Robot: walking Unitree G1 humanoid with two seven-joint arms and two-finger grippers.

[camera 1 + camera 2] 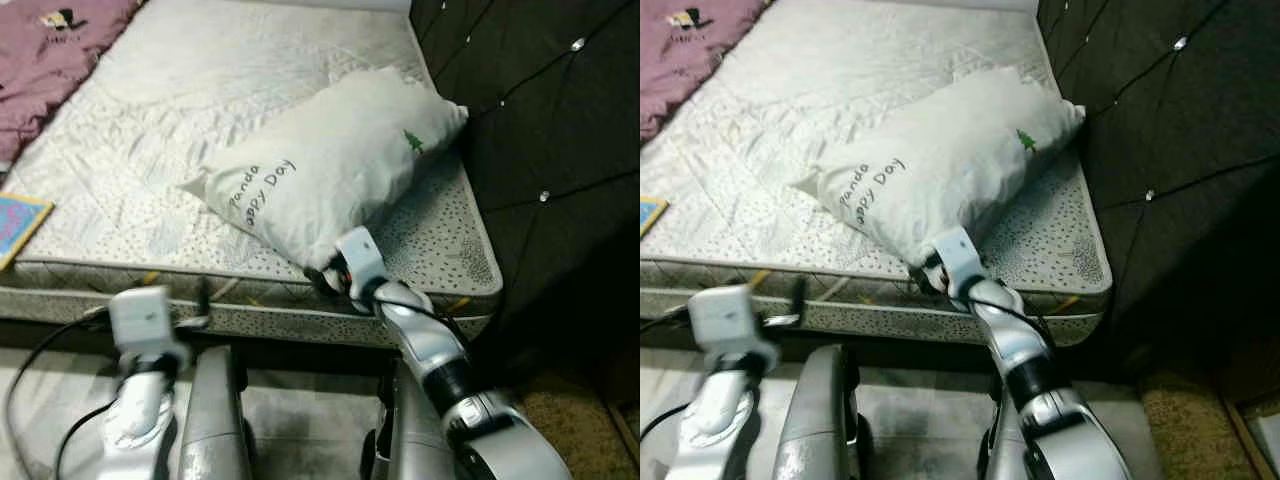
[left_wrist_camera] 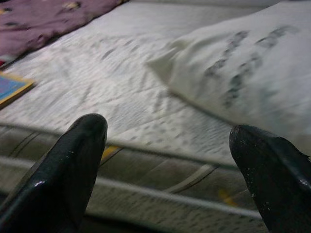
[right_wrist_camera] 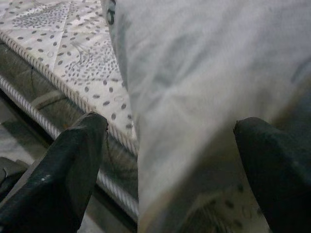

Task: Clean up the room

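- Head views: I see the white pillow (image 1: 330, 165) lying aslant on the bare mattress (image 1: 200, 90), its far corner against the dark tufted headboard (image 1: 540, 120).
- My right hand (image 1: 330, 275) sits at the pillow's near corner by the mattress edge.
- Right wrist view: its fingers (image 3: 63, 170) are spread, pillow cloth between them, not pinched.
- Left wrist view: my left hand (image 2: 167, 170) is spread too, before the mattress side.
- A purple blanket (image 1: 50, 50) and a blue book (image 1: 15, 225) lie at the left.
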